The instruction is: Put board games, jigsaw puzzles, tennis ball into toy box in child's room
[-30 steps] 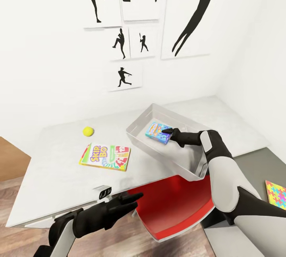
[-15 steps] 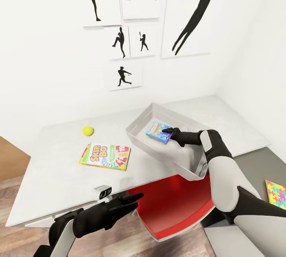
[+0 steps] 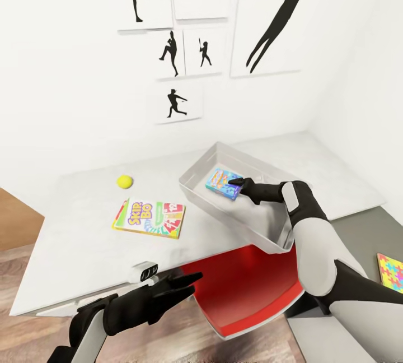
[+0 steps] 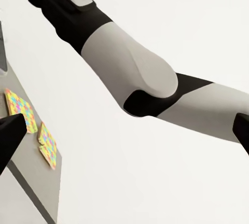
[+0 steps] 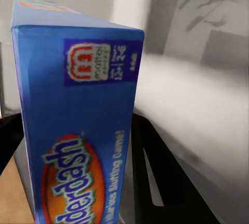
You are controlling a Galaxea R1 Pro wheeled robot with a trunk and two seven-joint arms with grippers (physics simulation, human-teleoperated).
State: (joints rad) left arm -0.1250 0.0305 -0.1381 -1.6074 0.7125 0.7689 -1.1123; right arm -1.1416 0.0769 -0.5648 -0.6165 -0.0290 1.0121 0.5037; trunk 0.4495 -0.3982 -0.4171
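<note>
The right pincer [image 3: 236,186], holding the blue game box [image 3: 222,183], should lower it flat inside the toy box [image 3: 253,227] before letting go.

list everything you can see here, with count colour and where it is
toy box: 1, light grey, on the table, partly over its front edge
blue board game: 1, blue, over the toy box, in the right gripper
Skip-Bo board game: 1, white, green, red, flat on the table
tennis ball: 1, yellow-green, on the table behind Skip-Bo
jigsaw puzzles: 2, multicolour, on the dark grey section
table: 1, pale grey
chair seat: 1, red, under the table edge
silhouette pictures: several, black on white, wall
right gripper: black, shut on the blue game
left gripper: black, open, below the table's front edge
</note>
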